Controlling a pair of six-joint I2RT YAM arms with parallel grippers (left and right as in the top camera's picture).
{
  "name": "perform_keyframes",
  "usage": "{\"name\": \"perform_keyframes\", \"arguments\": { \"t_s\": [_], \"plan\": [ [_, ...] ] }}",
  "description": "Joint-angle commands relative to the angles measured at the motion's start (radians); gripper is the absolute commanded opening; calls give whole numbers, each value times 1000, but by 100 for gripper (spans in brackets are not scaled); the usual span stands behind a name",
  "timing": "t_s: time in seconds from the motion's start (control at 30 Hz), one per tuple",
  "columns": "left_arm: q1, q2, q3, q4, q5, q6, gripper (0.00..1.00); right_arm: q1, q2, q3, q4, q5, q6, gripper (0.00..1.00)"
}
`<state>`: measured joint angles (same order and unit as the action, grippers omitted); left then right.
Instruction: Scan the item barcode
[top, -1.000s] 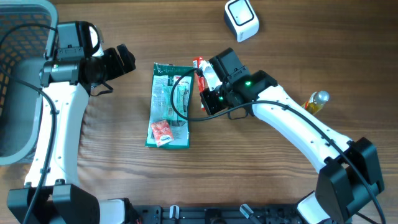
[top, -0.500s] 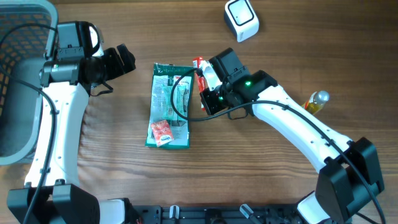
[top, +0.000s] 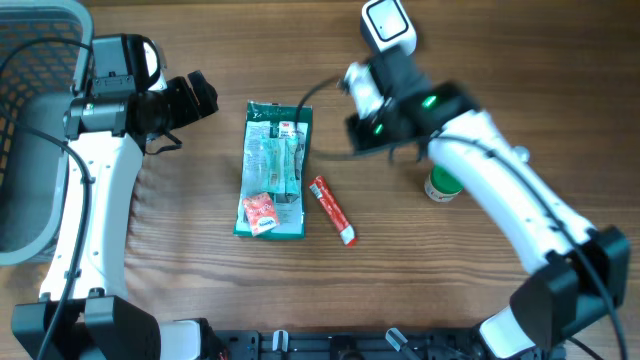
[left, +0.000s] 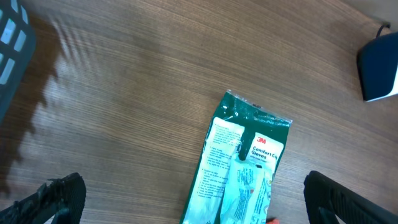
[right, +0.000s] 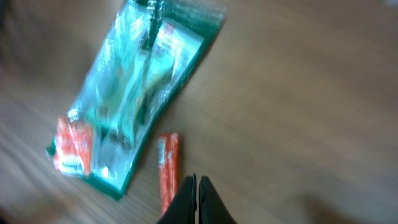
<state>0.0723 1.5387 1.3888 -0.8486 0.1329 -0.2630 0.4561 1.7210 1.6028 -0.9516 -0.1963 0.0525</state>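
Observation:
A green glove package (top: 275, 170) lies flat mid-table, also seen in the left wrist view as the package (left: 245, 162) and in the right wrist view as the package (right: 134, 93). A red tube (top: 332, 210) lies to the right of its lower end, and the tube (right: 168, 171) shows just left of my right fingertips. The white scanner (top: 388, 22) stands at the back. My right gripper (top: 362, 135) is blurred between scanner and package; this gripper (right: 196, 182) is shut and empty. My left gripper (top: 195, 100) hovers left of the package; its jaws (left: 202, 205) are wide open.
A grey basket (top: 30, 120) fills the far left, with its corner (left: 9, 43) in the left wrist view. A small green-and-white container (top: 440, 185) stands beside the right forearm. Bare wood lies along the front edge.
The right arm has swung up and to the right toward the scanner. The red tube, earlier at the gripper, now lies on the table. The left arm has not moved.

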Motion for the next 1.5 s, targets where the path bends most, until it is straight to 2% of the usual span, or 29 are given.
{"name": "perform_keyframes", "arguments": {
  "t_s": [0.0, 0.1, 0.2, 0.33, 0.5, 0.67, 0.87, 1.23, 1.47],
  "plan": [
    [4, -3, 12, 2, 12, 21, 100, -50, -8, 229, -76, 56, -126, 4],
    [4, -3, 12, 2, 12, 21, 100, -59, -8, 271, -123, 56, -129, 5],
    [4, -3, 12, 2, 12, 21, 100, -55, -2, 226, -181, 26, -119, 22],
    [4, -3, 12, 2, 12, 21, 100, -38, 7, 83, -208, -72, -70, 33],
    [4, -3, 12, 2, 12, 21, 100, 53, 7, -152, -143, -72, 5, 40],
    [4, -3, 12, 2, 12, 21, 100, 145, 8, -338, 16, -50, 67, 40],
    [4, -3, 12, 2, 12, 21, 100, 261, 13, -447, 100, 140, 171, 41],
    [4, -3, 12, 2, 12, 21, 100, 294, 22, -585, 183, 85, 214, 39],
    [4, -3, 12, 2, 12, 21, 100, 294, 23, -599, 203, 47, 213, 39]
  ]
}}
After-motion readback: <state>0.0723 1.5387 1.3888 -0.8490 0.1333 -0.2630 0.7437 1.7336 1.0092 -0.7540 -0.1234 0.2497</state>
